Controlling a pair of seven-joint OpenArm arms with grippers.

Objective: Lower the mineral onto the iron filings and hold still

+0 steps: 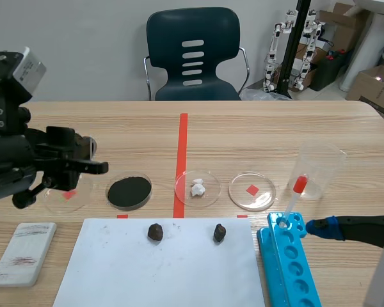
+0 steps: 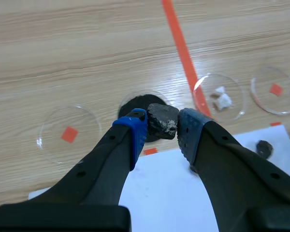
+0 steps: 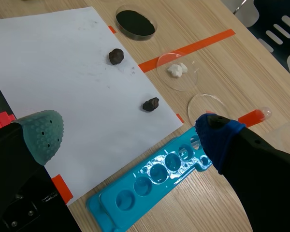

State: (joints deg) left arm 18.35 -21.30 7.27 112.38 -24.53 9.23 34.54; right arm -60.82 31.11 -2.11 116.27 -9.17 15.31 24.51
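Dark rough mineral lump (image 2: 163, 121) sits pinched between the 2 dotted pads of the left gripper (image 2: 162, 133), so the pick-up part of the job looks done. The lump is clear of the table and touches nothing but the pads. The black iron filings (image 1: 129, 190) lie as a flat disc in a round clear dish (image 1: 146, 187) just left of the orange-red tape line, and they look undisturbed. In the left wrist view the lump lines up in front of the filings and hides part of them. The scene view shows the left gripper raised and hanging a little to the left of that dish, nearer the empty clear dish (image 1: 51, 199) beside it. My judgement is that the lump is carried but not yet centred, and certainly not yet down. What remains is a short sideways move over the filings, the descent until stone meets powder, and then keeping motionless there. How high the lump hangs above the filings cannot be read exactly. The right gripper (image 3: 128, 137) is spread wide with nothing in it, hovering over the edge of the white paper sheet (image 3: 63, 63) and the blue plastic well tray (image 3: 154, 181), well apart from the filings. It seems to have no part in this step. 2 more dark lumps rest on the sheet.
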